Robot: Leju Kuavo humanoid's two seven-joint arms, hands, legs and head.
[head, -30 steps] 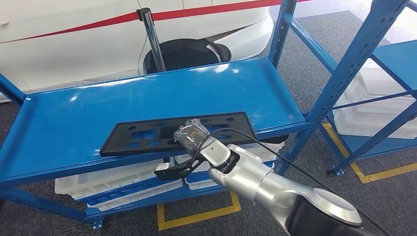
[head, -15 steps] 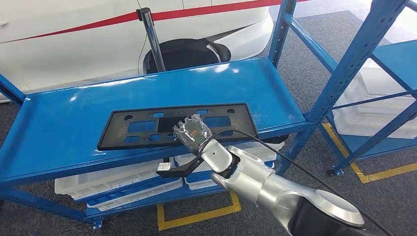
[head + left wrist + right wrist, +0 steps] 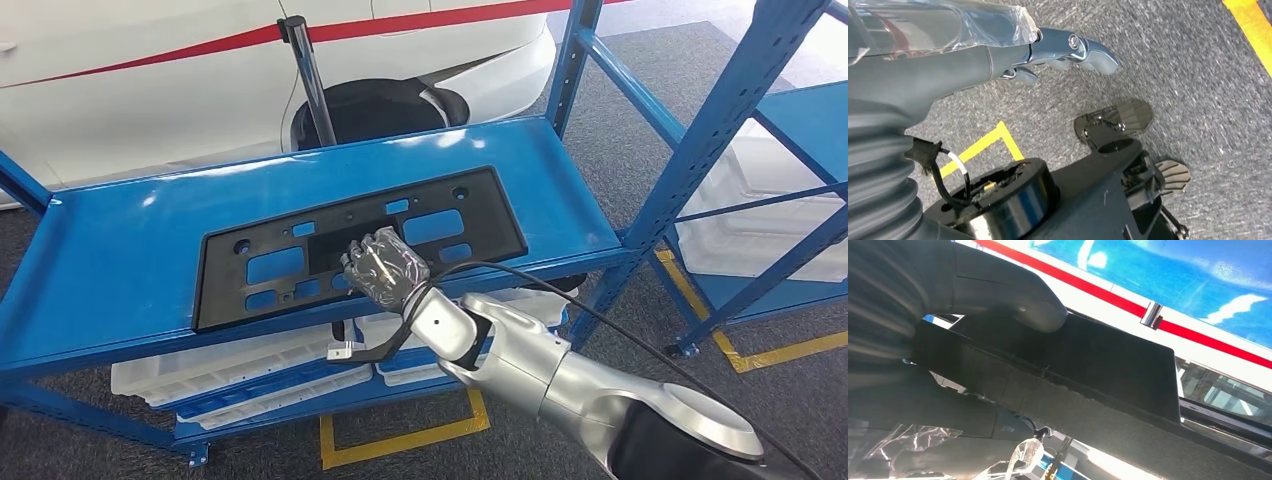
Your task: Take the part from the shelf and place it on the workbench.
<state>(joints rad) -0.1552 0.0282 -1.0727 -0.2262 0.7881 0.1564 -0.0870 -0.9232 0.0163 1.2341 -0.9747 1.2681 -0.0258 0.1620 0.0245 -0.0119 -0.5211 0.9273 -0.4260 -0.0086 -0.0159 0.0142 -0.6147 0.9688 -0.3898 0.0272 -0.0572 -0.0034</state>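
Observation:
The part is a flat black rectangular panel (image 3: pixel 300 232) with several cutouts, above the blue shelf's top deck (image 3: pixel 110 265). My right hand (image 3: pixel 383 268), wrapped in clear plastic, grips the panel at its near long edge, close to the middle. The panel is tilted, its face turned up toward me and its far edge raised. In the right wrist view the thick thumb (image 3: pixel 1018 300) presses on one face of the panel (image 3: pixel 1098 360) and dark fingers lie under it. My left hand (image 3: pixel 1068 47) hangs over the grey carpet, fingers apart and holding nothing.
White trays (image 3: pixel 230 375) sit on the shelf's lower level. A second blue rack (image 3: pixel 790 130) with white trays stands to the right, its upright (image 3: pixel 700 140) close by. A white car (image 3: pixel 150 80) and a metal post (image 3: pixel 312 75) are behind. Yellow lines (image 3: pixel 400 440) mark the floor.
The panel has tipped up in my right hand: its far edge rose and more of its face shows. The hand rose slightly.

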